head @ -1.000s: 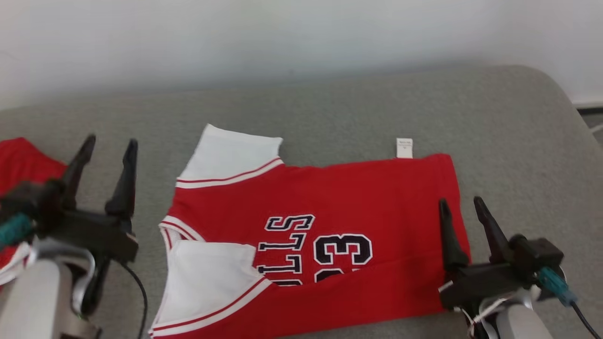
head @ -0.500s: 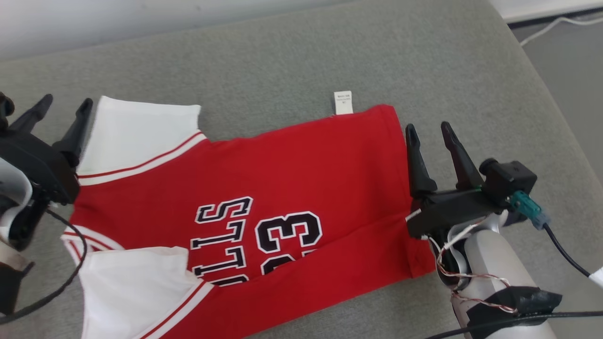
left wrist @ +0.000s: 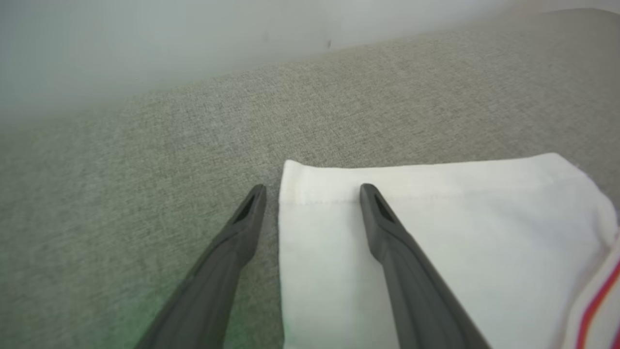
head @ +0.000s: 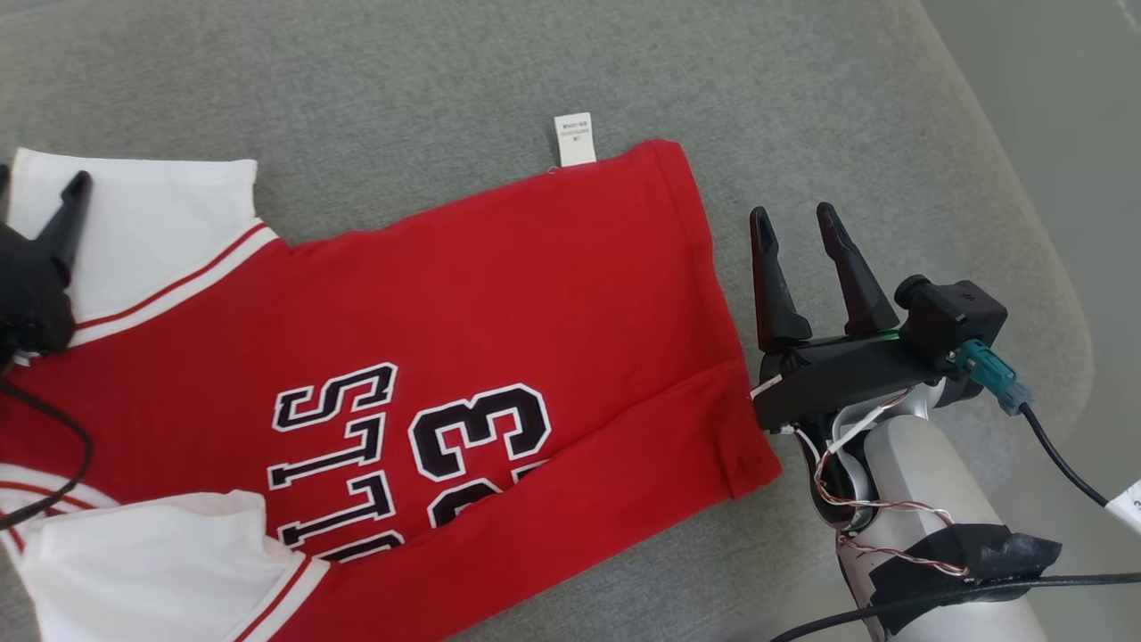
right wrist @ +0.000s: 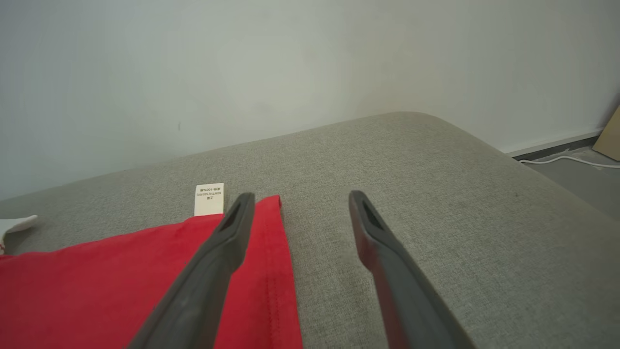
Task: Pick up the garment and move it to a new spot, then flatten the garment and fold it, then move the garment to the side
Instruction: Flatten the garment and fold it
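The garment (head: 463, 294) is a red jersey with white sleeves and black lettering, lying flat on the grey cushion with its near long edge folded over. Its white care tag (head: 574, 138) sticks out at the far edge. My right gripper (head: 792, 218) stands open just beyond the garment's hem, holding nothing; the right wrist view has that hem (right wrist: 271, 271) under its left finger. At the left edge, my left gripper (left wrist: 312, 190) is open above the far white sleeve (left wrist: 436, 232), one finger over the sleeve and one over bare cushion.
The grey upholstered cushion (head: 374, 80) carries everything and rounds off at its right edge (head: 1025, 232). A pale wall (right wrist: 290, 63) rises behind it. Floor with a white cable (right wrist: 566, 160) lies past the right end. Black cables trail from my right wrist (head: 1052, 455).
The head camera has swung down and to the right, so the garment slides left and up in view. Both grippers stay open; the right one sits off the hem where before it overlapped it.
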`<state>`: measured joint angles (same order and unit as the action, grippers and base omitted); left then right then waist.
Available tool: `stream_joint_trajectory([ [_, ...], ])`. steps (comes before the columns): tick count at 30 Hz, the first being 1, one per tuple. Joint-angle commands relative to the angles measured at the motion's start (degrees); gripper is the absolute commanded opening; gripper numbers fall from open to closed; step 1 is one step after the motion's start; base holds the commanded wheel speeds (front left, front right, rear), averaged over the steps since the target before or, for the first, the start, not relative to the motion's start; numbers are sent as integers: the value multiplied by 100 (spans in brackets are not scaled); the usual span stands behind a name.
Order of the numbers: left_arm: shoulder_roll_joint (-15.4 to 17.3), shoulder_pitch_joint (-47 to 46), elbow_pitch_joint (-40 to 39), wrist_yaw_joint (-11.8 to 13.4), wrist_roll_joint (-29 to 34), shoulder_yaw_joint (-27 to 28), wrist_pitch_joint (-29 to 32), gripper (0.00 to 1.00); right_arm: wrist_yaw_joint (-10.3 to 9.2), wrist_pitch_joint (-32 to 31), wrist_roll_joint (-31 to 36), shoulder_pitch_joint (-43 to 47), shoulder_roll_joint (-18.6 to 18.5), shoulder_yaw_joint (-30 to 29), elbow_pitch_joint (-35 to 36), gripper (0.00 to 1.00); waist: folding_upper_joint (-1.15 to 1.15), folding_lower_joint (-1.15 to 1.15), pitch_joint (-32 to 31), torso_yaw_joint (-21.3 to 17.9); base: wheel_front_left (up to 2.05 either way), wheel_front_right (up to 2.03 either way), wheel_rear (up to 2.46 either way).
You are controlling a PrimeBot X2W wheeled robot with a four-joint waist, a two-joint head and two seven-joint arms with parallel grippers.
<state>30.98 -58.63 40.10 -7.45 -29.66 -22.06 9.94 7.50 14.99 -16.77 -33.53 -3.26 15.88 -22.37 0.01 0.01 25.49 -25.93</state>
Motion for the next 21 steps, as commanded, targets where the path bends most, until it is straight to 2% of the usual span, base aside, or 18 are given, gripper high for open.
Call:
stream_joint_trajectory([
  [1,84,-45,77,10,-32,-26,-42,100,-1,26,-17,-11,25,2,13,100,-1,-1,76,-89,0,0,0],
  [6,30,-173,344,10,-156,-274,-125,100,-1,25,-17,-19,38,3,57,100,-1,-1,71,-99,0,0,0],
  [7,-10,-188,326,10,-219,-481,-91,0,-1,25,-10,-6,40,-8,44,100,-1,-1,62,-66,0,0,0],
  [15,24,-447,110,9,-437,-958,-406,0,-1,17,62,-212,-56,137,-423,100,-1,-1,-39,181,0,0,0],
  [21,-22,-525,-252,9,-569,-1369,-797,0,-1,-174,-124,-1023,-225,241,-1468,100,-1,-1,-171,555,0,0,0],
])
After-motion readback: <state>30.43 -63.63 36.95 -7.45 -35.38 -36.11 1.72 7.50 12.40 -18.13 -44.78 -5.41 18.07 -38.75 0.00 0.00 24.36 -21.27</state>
